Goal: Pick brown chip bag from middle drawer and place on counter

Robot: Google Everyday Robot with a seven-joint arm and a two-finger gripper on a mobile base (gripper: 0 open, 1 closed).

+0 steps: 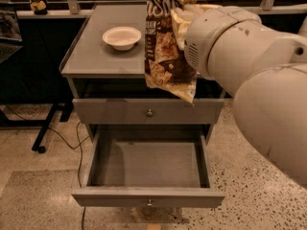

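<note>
- The gripper (181, 19) is sitting high over the right front part of the counter (91, 59). It is mostly hidden behind the bulky white arm (249, 61), which is filling the right side of the view.
- Its fingers are clamping the bag (165, 56) near the upper right edge. Only a cream sliver of them is showing against the wrapper.
- The bag is hanging upright in the air, clear of the counter. Its crumpled top is running off the upper edge of the view.
- The printed face is turning toward me, with white lettering and pictured chips showing on dark brown.
- The bag's lower corner is dangling past the counter's front edge, in front of the upper front (115, 111) and just right of its knob (149, 112). I cannot tell whether it is touching that front.
- A white bowl (122, 36) is sitting upright on the counter toward the back left, well apart from the bag.
- The drawer (144, 197) is standing pulled out below the upper front, directly under the hanging bag. Its grey inner floor is showing.
- A dark cable (79, 143) is trailing down beside the cabinet's left side onto the speckled floor (240, 176).
</note>
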